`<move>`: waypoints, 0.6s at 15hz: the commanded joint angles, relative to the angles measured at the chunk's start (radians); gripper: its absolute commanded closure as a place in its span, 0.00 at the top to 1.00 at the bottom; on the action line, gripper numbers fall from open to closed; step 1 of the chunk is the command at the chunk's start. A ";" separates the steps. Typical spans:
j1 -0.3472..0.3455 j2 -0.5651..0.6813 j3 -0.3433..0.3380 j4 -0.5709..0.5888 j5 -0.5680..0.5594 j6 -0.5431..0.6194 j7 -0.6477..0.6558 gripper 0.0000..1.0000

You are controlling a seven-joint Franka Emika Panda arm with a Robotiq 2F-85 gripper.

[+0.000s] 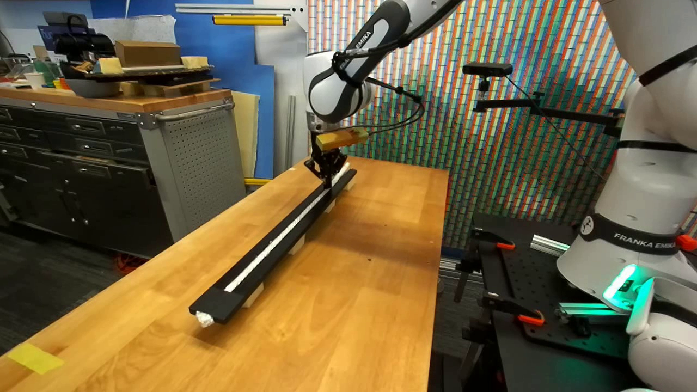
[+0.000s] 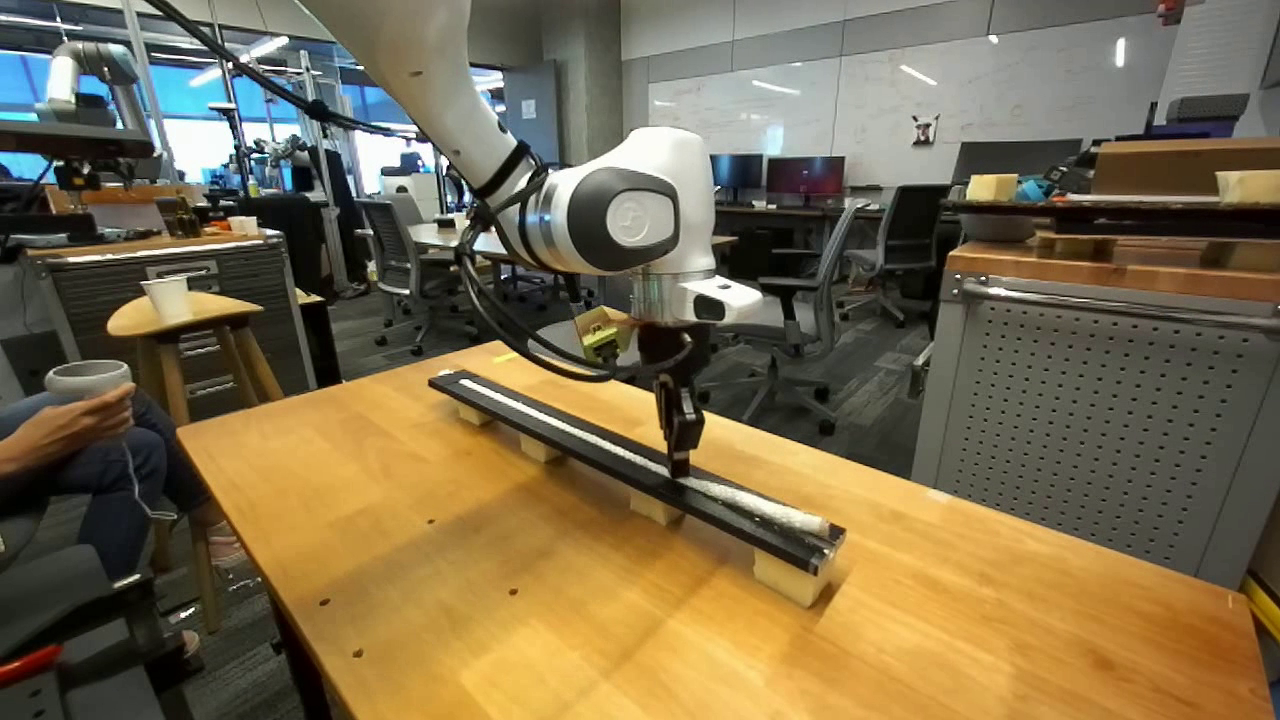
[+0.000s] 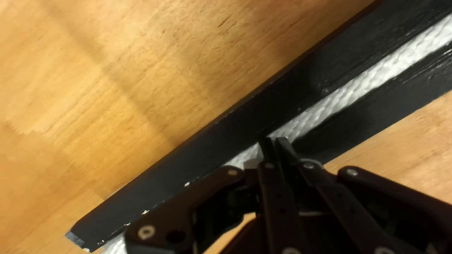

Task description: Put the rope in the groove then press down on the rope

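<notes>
Over on the wooden table, seen in an exterior view, a long black bar lies lengthwise with the white rope laid along it. The gripper points straight down toward the bar's far end, and its tips look like they're touching the rope. There's also a crumpled whitish lump at the near end of the bar, can't tell what it is, plus a bit of yellow tape on the table.

Also in an exterior view, you can see the bar sits on pale blocks, so it's up off the table. Left of the gripper there, the rope looks pretty flush with the bar, while on the right it bulges up fatter, nearly out to the bar's end. Off to the side there's a white cup on a stool.

Wrist cam: the fingers come in from the bottom, closed up side by side with barely a sliver between them. They aren't pinching anything that I can see, just tips sitting over the rope. Past them it runs off diagonally in the groove, ridged texture showing, with pale specks along the edge lower left.
</notes>
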 commanded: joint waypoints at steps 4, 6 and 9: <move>-0.037 0.007 -0.022 -0.028 0.042 0.051 -0.002 0.09; -0.044 0.008 -0.024 -0.027 0.050 0.052 0.000 0.09; -0.055 0.009 -0.024 -0.021 0.064 0.050 0.001 0.09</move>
